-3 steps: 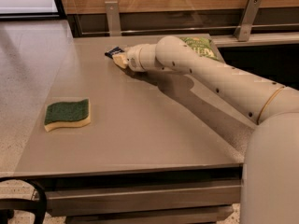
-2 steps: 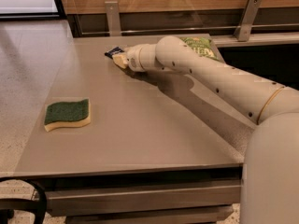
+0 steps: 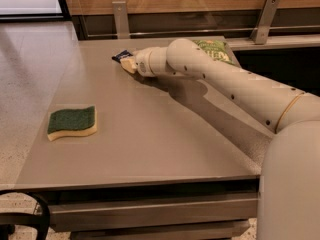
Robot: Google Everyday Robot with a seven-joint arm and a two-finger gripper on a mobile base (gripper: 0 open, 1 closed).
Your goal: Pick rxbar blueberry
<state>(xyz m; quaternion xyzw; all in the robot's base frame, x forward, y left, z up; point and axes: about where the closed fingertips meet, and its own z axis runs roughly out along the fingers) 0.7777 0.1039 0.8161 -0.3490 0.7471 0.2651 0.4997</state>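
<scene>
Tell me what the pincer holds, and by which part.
Cannot be told. The pincer sits against the right end of the rxbar blueberry, but whether it grips it is not visible.

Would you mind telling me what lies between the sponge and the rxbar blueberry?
In the camera view, only bare table lies between the sponge and the rxbar blueberry. The gripper is right at the bar, on the table's far side.

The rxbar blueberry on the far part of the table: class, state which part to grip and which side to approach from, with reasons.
Grip the rxbar blueberry across its narrow width, coming down from above. It lies flat on the table, so probably only its thin long edges offer purchase. The gripper is at its end nearer the camera, hiding part of it.
</scene>
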